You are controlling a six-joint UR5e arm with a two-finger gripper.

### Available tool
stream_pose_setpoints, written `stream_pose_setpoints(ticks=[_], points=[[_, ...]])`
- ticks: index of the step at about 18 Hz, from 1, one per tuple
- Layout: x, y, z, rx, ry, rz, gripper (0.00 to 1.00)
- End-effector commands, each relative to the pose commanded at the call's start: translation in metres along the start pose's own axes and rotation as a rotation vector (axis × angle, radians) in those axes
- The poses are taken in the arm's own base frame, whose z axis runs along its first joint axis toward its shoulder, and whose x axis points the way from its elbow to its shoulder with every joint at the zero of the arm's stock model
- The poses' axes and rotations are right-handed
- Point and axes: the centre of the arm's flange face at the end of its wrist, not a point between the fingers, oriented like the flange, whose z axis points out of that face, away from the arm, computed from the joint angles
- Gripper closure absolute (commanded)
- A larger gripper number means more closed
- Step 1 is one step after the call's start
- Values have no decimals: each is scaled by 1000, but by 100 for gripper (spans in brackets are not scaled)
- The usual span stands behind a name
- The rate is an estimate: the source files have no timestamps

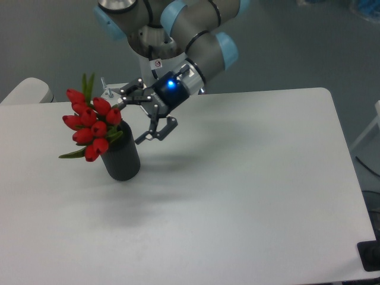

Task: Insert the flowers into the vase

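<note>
The flowers (90, 122), a bunch of red tulip buds with green leaves, stand in the top of the black vase (122, 159) and lean to the left. The vase stands upright on the left part of the white table (237, 190). My gripper (135, 116) is open, just to the right of the bunch and apart from it. One finger (122, 93) reaches above the buds, the other (155, 132) hangs lower right. Nothing is between them.
The arm's grey and light-blue links (196, 29) rise behind the table's far edge. A pale rounded object (24, 90) sits off the table's left corner. A dark item (369, 255) shows at the bottom right edge.
</note>
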Motion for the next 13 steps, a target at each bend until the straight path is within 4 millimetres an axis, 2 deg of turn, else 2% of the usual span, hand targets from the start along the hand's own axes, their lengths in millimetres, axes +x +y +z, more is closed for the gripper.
stream_pose_setpoints(ticks=[5, 7, 10, 13], points=[[-31, -10, -34, -247, -63, 63, 0], [-50, -8, -38, -298, -67, 68, 0], [-85, -2, -38, -357, -62, 72, 0], [-132, 11, -43, -411, -67, 79, 0]])
